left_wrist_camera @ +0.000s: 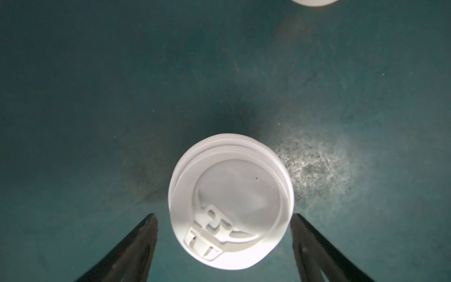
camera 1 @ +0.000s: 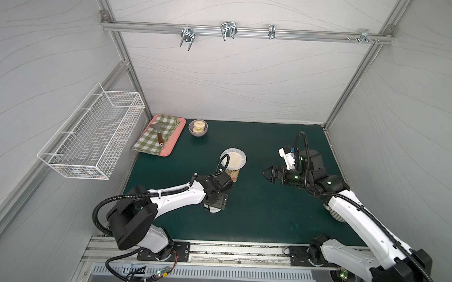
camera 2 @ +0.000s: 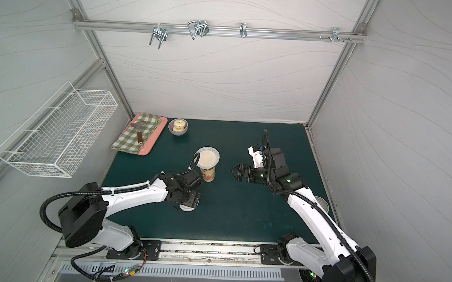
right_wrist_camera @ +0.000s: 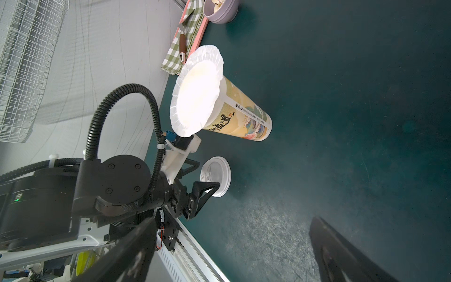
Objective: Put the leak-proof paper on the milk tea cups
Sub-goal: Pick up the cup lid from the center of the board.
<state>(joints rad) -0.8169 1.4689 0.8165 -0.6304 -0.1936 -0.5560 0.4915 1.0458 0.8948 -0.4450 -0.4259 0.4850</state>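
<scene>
Left jaws: yours stood released astride the white lid (left_wrist_camera: pixel 230 202), near the milk tea cup (camera 1: pixel 233 175), gripping nothing.
Paper: the leak-proof paper (right_wrist_camera: pixel 196 90) covered the cup's mouth, crinkled edge overhanging; placing looked done.
Right jaws: released, empty, well apart from the cup.
Room: bare desk (camera 1: pixel 255 220) beyond the cup gave you room to retreat.

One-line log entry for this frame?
paper: on cup mouth | left gripper: open, straddling lid | right gripper: open, empty, beside cup
</scene>
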